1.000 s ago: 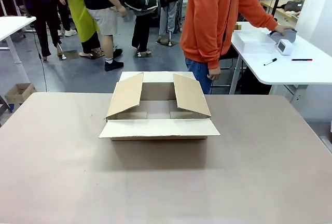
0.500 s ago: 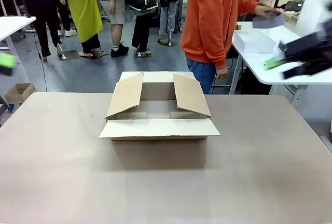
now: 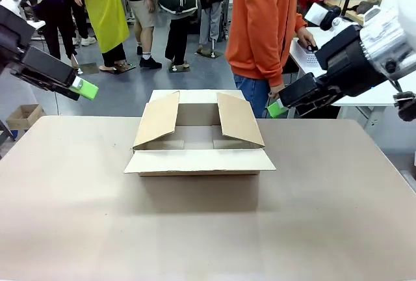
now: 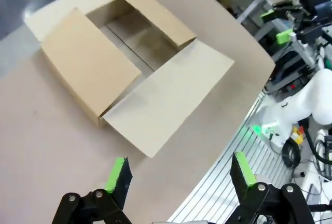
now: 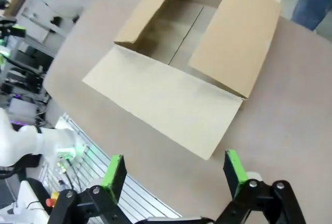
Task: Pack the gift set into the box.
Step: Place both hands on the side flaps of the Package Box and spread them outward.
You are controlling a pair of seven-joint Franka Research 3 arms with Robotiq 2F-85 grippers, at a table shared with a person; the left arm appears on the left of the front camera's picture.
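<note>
In wrist views, left gripper point(image 4: 179, 169), right gripper point(image 5: 174, 168) spread, facing box point(image 4: 88, 60).

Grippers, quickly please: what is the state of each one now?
Left gripper: open, holding nothing.
Right gripper: open, holding nothing.

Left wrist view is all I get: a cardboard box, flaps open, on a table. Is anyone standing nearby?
Observer: Yes, a person in orange stands at the far side, behind the box.
Operator: What are they doing?
Observer: Reaching one sleeve toward a white side table beside them.
Operator: Is there a second robot hand?
Observer: Yes, the right hand hangs right of the box, fingers apart.
</note>
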